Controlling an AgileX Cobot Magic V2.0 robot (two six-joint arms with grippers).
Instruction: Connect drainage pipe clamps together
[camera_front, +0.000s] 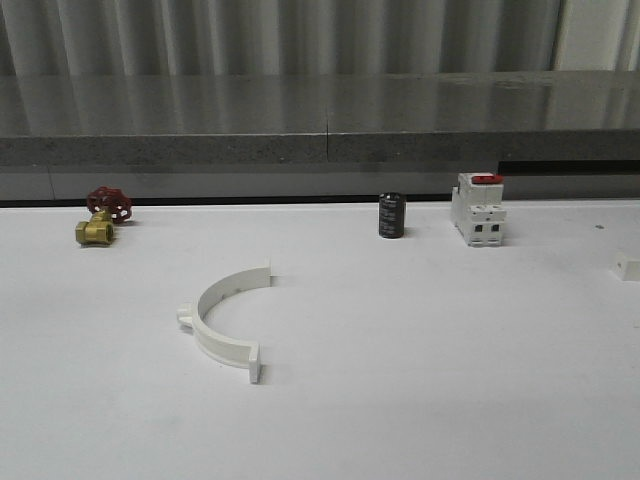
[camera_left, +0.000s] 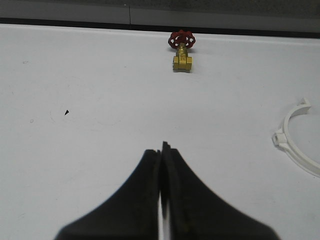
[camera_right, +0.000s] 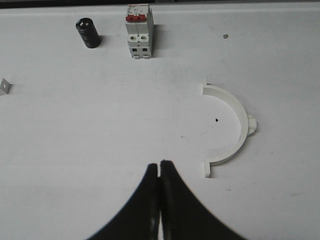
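Observation:
One drainage pipe clamp (camera_front: 225, 320), a white half ring with end tabs and a small lug, lies flat on the white table left of centre, its open side facing right. It also shows in the left wrist view as the white clamp (camera_left: 295, 145), off to the side of my left gripper (camera_left: 162, 147), which is shut on nothing above bare table. A second clamp (camera_right: 232, 130) lies flat close beside my right gripper (camera_right: 159, 164), also shut and holding nothing. In the front view, just one white tab (camera_front: 627, 268) shows at the right edge.
A brass valve with a red handwheel (camera_front: 102, 215) sits at the back left. A black cylinder (camera_front: 391, 215) and a white switch with a red top (camera_front: 477, 208) stand at the back right. A grey ledge (camera_front: 320, 150) runs along the table's far edge.

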